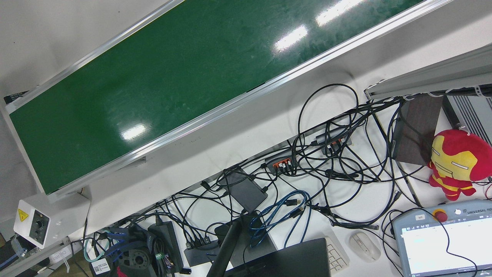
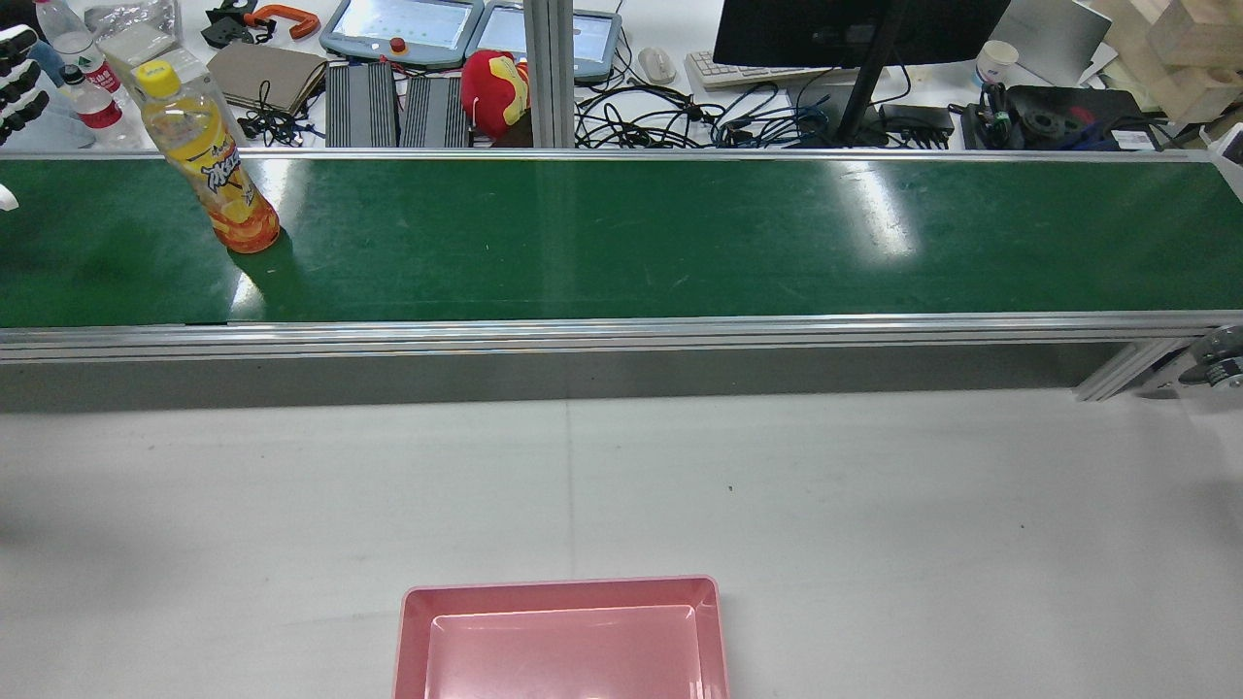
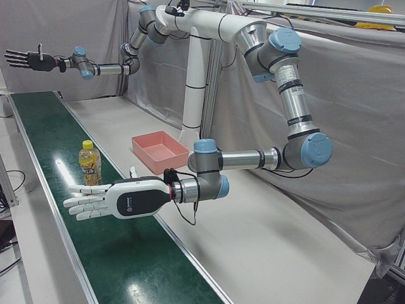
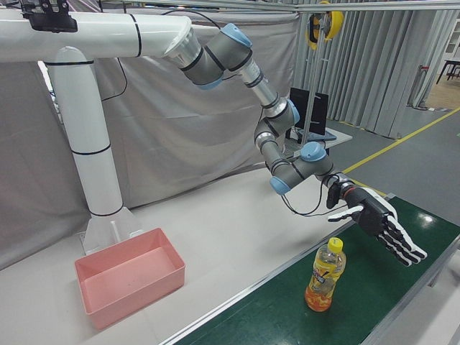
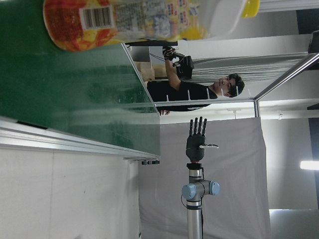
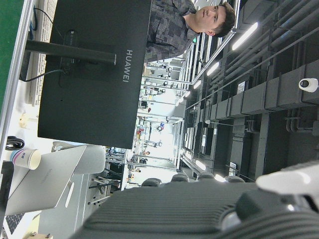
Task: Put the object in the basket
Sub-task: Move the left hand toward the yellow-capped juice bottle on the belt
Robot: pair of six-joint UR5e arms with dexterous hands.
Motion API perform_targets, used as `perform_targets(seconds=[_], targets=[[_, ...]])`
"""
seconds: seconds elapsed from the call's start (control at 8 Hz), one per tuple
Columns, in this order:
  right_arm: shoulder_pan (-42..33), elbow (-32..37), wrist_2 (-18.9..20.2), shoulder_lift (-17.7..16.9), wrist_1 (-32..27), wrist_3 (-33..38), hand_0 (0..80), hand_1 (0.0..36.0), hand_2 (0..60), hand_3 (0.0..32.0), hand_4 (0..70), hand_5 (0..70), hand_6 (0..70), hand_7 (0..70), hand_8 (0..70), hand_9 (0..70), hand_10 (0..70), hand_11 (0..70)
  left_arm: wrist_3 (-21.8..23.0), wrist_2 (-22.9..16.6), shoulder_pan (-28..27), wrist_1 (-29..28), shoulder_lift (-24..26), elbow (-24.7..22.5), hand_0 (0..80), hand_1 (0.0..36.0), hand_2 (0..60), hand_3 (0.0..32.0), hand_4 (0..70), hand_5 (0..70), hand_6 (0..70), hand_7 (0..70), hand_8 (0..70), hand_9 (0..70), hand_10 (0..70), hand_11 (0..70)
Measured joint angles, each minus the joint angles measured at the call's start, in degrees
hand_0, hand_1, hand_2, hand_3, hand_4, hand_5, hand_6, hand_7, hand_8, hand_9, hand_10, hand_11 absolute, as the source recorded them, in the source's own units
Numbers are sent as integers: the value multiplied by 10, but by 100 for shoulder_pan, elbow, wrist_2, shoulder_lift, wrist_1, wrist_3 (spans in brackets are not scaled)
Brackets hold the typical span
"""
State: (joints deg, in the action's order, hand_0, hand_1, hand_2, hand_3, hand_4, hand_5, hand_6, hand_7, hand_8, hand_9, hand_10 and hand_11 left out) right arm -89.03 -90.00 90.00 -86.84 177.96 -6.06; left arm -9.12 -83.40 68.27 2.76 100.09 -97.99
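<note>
An orange juice bottle (image 2: 209, 160) with a yellow cap stands upright on the green conveyor belt (image 2: 621, 233), at its left end in the rear view. It also shows in the left-front view (image 3: 90, 163) and the right-front view (image 4: 325, 277). My left hand (image 3: 117, 199) is open with flat, spread fingers, held over the belt beside the bottle and apart from it (image 4: 377, 219). My right hand (image 3: 28, 60) is open and raised high over the far end of the belt. The pink basket (image 2: 558, 585) sits empty on the white table.
Behind the belt is a desk with tangled cables (image 1: 326, 154), a monitor (image 2: 855, 29), a red plush toy (image 2: 493, 87), teach pendants and water bottles (image 2: 83, 58). The white table (image 2: 825, 485) lies between the belt and the basket. A person (image 5: 199, 92) stands beyond the belt.
</note>
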Motion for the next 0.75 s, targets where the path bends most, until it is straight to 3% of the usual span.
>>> perform_targets(seconds=[0.25, 0.75], targets=[[0, 0, 0, 0, -1, 0, 0, 0, 0, 0, 0, 0, 0, 0, 0, 0, 0, 0, -28, 325, -275, 90, 90, -9, 800, 138, 0, 0, 84, 95, 0, 0, 18, 13, 19, 64], [6, 0, 0, 0, 1, 0, 0, 0, 0, 0, 0, 0, 0, 0, 0, 0, 0, 0, -281, 551, -529, 173, 134, -63, 800, 133, 0, 0, 95, 90, 0, 0, 14, 9, 9, 49]])
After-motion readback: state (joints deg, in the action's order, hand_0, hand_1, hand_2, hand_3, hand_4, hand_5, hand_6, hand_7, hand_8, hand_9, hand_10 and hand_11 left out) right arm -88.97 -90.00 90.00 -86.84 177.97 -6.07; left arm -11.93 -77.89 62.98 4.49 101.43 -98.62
